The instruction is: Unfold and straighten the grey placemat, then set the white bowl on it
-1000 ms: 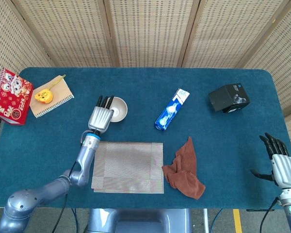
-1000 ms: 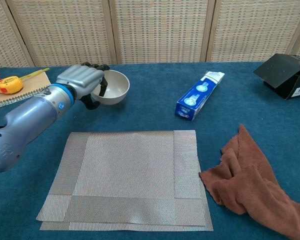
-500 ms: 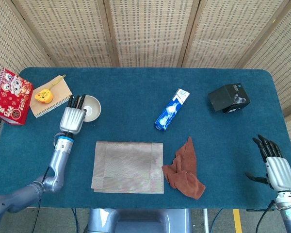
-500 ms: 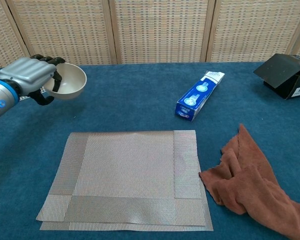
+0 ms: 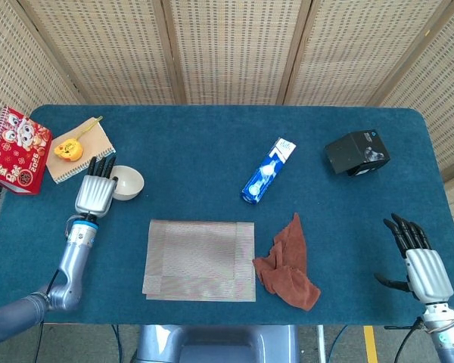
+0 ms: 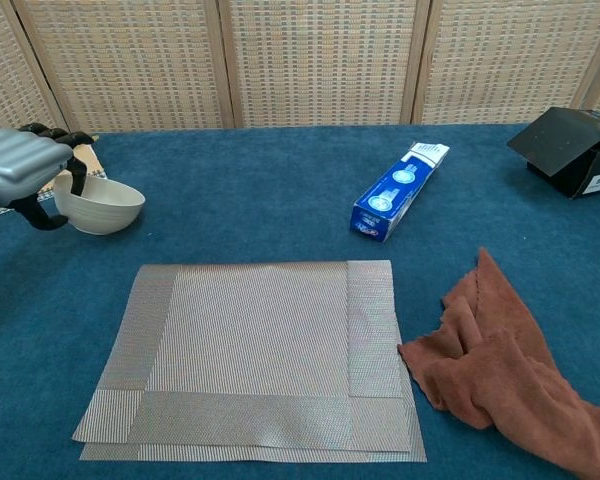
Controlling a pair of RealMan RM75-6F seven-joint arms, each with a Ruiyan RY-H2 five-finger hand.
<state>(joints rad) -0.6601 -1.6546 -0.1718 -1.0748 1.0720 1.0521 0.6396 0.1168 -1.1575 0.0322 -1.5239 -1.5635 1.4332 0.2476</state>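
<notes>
The grey placemat (image 5: 200, 259) (image 6: 255, 355) lies flat near the table's front edge, with woven border strips along its right, bottom and left sides. The white bowl (image 5: 127, 182) (image 6: 100, 205) is at the far left, off the mat and behind its left corner. My left hand (image 5: 94, 195) (image 6: 25, 175) grips the bowl's left rim, fingers hooked over the edge. Whether the bowl touches the table I cannot tell. My right hand (image 5: 422, 265) hovers at the front right corner, fingers spread, holding nothing.
A brown cloth (image 5: 289, 265) (image 6: 500, 365) lies crumpled just right of the mat. A blue light bulb box (image 5: 268, 171) (image 6: 400, 190) lies mid-table, and a black box (image 5: 357, 153) (image 6: 575, 150) at the back right. A notebook (image 5: 79, 147) with a yellow tape measure and a red booklet (image 5: 15, 150) sit far left.
My left hand has carried the bowl leftward, from behind the mat's top edge to the table's far left. The right hand drifted slightly left and toward the front.
</notes>
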